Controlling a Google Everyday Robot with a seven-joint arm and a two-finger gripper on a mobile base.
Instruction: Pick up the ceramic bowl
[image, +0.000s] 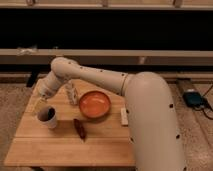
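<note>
The ceramic bowl (95, 104) is round, shallow and glossy orange with a darker rim. It sits upright near the middle of the wooden table (60, 147). My arm reaches from the right across the table's back and bends down at the left. The gripper (41, 104) hangs at the table's left side, just above and behind the white cup (48, 117) with a dark inside. It is well to the left of the bowl and not touching it.
A small pale bottle-like item (71, 93) stands just left of the bowl. A dark reddish oblong object (80, 128) lies in front of the bowl. A small white flat item (124, 116) lies to the bowl's right. A dark box (193, 98) sits on the floor at right.
</note>
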